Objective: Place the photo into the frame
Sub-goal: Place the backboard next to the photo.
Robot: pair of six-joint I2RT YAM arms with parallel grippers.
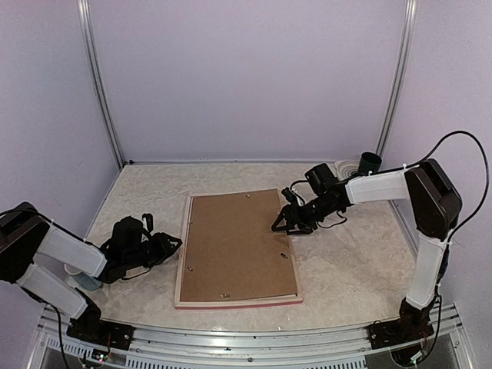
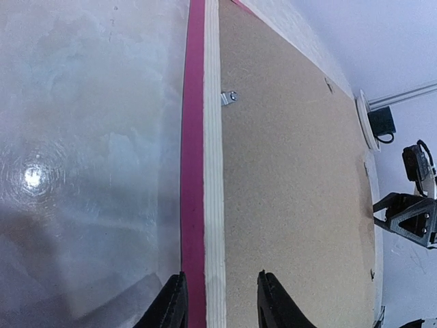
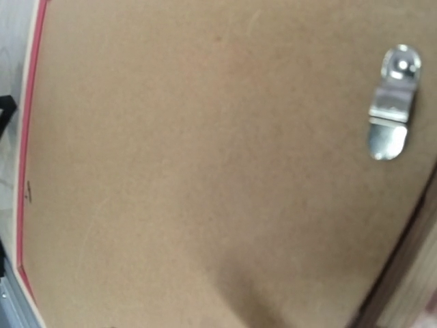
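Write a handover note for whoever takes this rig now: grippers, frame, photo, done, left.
Left gripper: open, empty, lined up on the left rail of the frame.
Right gripper: above the frame's right edge near a metal clip; jaws partly open.
Frame: lying face down, brown backing board not fully seated in it.
Photo: not in view; may be under the board, cannot tell.
Done: board only partly in place. Left: seat the board fully, confirm photo is inside, check the clips.

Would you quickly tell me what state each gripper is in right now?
Left gripper: open, holding nothing.
Right gripper: partly open, holding nothing.
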